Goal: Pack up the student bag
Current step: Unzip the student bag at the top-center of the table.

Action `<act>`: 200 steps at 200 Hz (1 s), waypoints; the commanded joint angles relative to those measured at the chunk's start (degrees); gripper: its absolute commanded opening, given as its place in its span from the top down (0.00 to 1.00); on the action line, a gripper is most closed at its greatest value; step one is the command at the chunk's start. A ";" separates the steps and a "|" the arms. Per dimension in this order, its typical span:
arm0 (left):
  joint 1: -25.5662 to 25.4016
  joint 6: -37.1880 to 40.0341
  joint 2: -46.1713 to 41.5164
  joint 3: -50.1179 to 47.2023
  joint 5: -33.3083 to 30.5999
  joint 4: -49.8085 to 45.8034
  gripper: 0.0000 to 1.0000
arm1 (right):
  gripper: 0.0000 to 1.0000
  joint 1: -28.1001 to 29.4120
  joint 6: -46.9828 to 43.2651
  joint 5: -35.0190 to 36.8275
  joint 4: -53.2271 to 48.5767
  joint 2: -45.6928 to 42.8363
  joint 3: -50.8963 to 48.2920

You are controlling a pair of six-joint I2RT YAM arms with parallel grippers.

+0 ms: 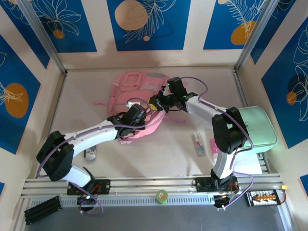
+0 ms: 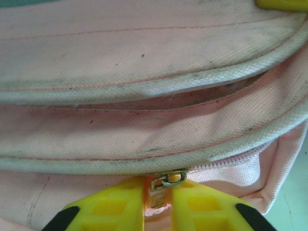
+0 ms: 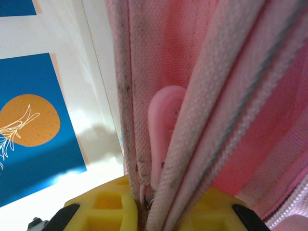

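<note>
Yellow moulded fingers (image 2: 110, 207) of my left hand (image 2: 158, 199), hollowed into square cells and tipped with black, are pressed together on the zip pull (image 2: 168, 180). It is a small metal ring with a pink tab pinched between them. Just above the pull, the student bag (image 2: 144, 62) shows coarse woven pink cloth in soft overlapping folds. Each fold is edged with pale, rounded piping (image 2: 144, 89) that is smudged grey. A line of fine zip teeth (image 2: 226, 161) runs off to the right of the pull.

My right hand (image 3: 144, 204) has the same yellow fingers and is clamped on a gathered edge of the bag's cloth and piping. A smooth, rounded pink tab (image 3: 163, 120) that looks rubbery stands between the folds just above that grip.

From above, the bag lies limp and rumpled on the pale matte worktop (image 1: 202, 82), with both hands meeting at its near right side. A mint-green case (image 1: 260, 127), smooth and rectangular with rounded corners, sits well apart to the bag's right.
</note>
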 commanded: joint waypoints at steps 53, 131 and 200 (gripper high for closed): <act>0.61 0.55 -1.19 1.56 -0.41 -0.10 1.00 | 0.86 -1.09 -1.58 -1.43 1.28 -3.42 -0.50; 5.28 5.25 -6.66 0.06 3.89 -7.80 1.00 | 0.91 -4.88 -3.42 0.61 0.03 -4.99 -3.11; 13.17 15.29 -8.66 -1.74 16.96 -8.90 1.00 | 0.93 -11.30 -5.64 -2.48 5.63 -5.99 -8.76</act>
